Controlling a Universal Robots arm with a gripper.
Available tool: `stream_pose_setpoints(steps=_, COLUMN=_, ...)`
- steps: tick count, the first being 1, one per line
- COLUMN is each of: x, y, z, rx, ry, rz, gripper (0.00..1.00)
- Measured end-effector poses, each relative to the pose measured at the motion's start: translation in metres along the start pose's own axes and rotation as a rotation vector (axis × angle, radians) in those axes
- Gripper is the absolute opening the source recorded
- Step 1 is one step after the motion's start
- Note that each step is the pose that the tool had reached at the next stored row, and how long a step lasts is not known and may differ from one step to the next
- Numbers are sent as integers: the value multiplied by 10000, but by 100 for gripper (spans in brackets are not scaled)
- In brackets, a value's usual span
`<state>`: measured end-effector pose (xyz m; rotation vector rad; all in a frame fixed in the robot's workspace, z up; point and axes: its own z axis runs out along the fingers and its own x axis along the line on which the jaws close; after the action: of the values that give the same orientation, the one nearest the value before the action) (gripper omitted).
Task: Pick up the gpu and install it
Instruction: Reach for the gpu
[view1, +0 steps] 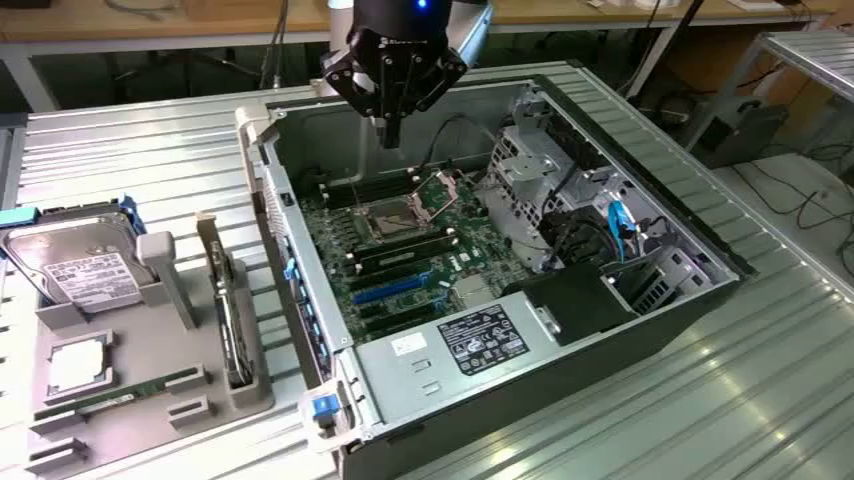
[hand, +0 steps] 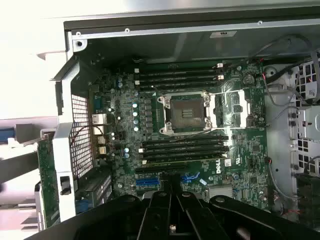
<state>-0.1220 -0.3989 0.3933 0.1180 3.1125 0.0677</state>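
Overhead, a black gripper (view1: 390, 138) is seen hanging above the far end of an open computer case (view1: 534, 420). Its fingers (hand: 156, 215) are pressed together and nothing is held between them.

The case is laid on its side on a ribbed metal table (view1: 134, 160), so the green motherboard (view1: 400, 250) is exposed from above. Under the fingertips, open room is left between the case's far wall and the uncovered processor socket (view1: 400, 215).

Toward the exterior view's right, the interior is crowded by a metal drive cage (view1: 534, 170), loose cables and a black shroud (view1: 581, 300). At the near end, a silver power supply (view1: 454, 350) is fitted. A blue expansion slot (view1: 387, 290) is seen uncovered between the memory banks and the power supply.

The gpu (view1: 235, 330) is stood on its long edge in a grey holder tray (view1: 134, 420). The tray is at the exterior view's left, just beside the case's outer wall and well apart from the gripper. The card's pale bracket (view1: 207, 240) is turned to the far end. A hard drive (view1: 80, 270) and a memory stick (view1: 114, 395) are seated on the same tray.
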Motion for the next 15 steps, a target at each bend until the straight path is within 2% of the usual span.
stream_pose_setpoints(steps=11, x=0, y=0, z=0, rx=0, ry=0, rz=0, gripper=11)
stream_pose_setpoints(steps=15, x=81, y=-57, z=-5, rx=1, ry=-2, rz=0, gripper=11)
